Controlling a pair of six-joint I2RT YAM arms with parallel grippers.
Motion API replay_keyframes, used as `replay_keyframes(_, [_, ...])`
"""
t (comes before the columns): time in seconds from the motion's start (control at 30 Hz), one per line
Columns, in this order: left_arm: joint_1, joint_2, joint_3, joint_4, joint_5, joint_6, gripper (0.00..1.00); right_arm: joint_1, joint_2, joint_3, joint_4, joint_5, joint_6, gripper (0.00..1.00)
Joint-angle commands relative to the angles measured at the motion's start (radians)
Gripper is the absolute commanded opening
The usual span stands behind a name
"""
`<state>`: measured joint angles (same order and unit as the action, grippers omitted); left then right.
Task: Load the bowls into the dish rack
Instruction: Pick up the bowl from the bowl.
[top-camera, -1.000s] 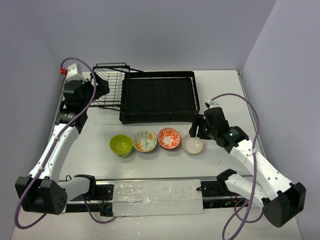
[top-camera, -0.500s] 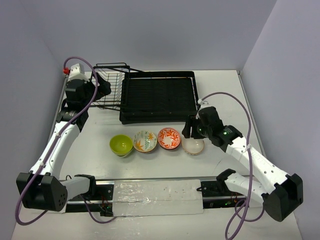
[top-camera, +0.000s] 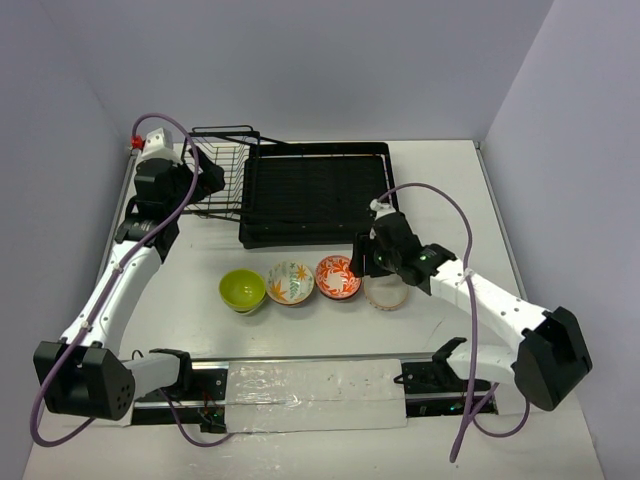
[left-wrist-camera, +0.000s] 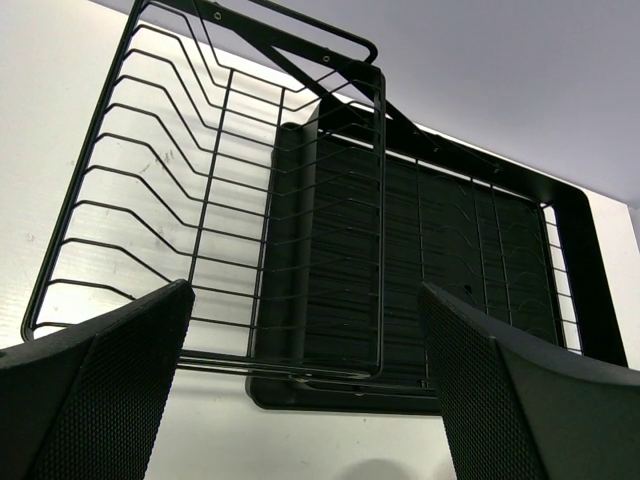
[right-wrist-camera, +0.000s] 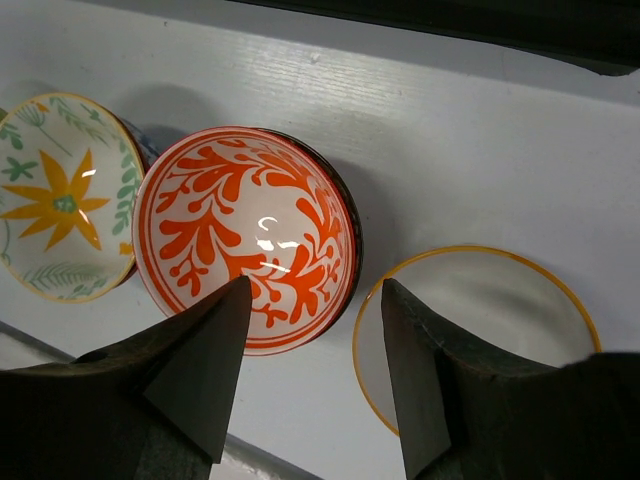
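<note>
Nearest the arms, four bowls are set in a row on the table (top-camera: 450, 190), left to right: a green bowl (top-camera: 242, 290), a leaf-patterned bowl (top-camera: 290, 282), a red bowl (top-camera: 338, 276) and a cream bowl (top-camera: 390, 297). All four are seen upright on the table, and none is in the rack yet. Neighbours sit just beside one another (whether their rims touch cannot be told).

The right gripper (right-wrist-camera: 315, 284) is held low over the right end of the row, its jaws partly apart with nothing between them but air. In the wrist view one finger is seen over the inside of the red bowl and the other over the left edge of the cream bowl, so the red bowl's right rim is bracketed.

The step in hand is judged to be a pinch on that rim. To be done well, the fingers should be brought straight down. One should be placed inside the wall and the other slipped into the narrow gap beside the cream bowl, so that the neighbour is not nudged. The glaze looks slick, so a deep, firm bite is advised before any lift, and the bowl should be raised well off the table before it is carried back.

Farther back, the dish rack (top-camera: 315, 195) is laid flat with no bowl seen in it, and its wire basket (top-camera: 222, 175) is attached on the left. The left gripper (left-wrist-camera: 305, 295) is poised at the far left over that basket, its jaws spread wide and nothing held.
</note>
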<state>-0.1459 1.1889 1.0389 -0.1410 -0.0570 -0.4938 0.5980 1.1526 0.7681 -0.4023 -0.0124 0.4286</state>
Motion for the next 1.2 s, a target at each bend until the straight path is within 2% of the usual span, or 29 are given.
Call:
replay_keyframes(0.0, [-0.004,0.003,0.05,0.011,0.009,0.0,0.99,0.016,0.027,-0.01,0.079,0.009,-0.024,0.62])
replay_keyframes(0.53, [-0.004,0.024,0.059,-0.005,0.005,0.003,0.98,0.026,0.179,0.036,0.125,-0.003,-0.056,0.49])
replay_keyframes(0.67, [-0.004,0.028,0.062,-0.009,0.005,0.003,0.98,0.026,0.191,0.036,0.138,-0.009,-0.056,0.44])
replay_keyframes(1.03, [-0.004,0.038,0.067,-0.012,0.013,0.001,0.98,0.029,0.183,0.042,0.131,0.011,-0.067,0.4])
replay_keyframes(1.17, [-0.004,0.04,0.069,-0.014,0.016,0.0,0.98,0.028,0.193,0.045,0.125,0.011,-0.068,0.35])
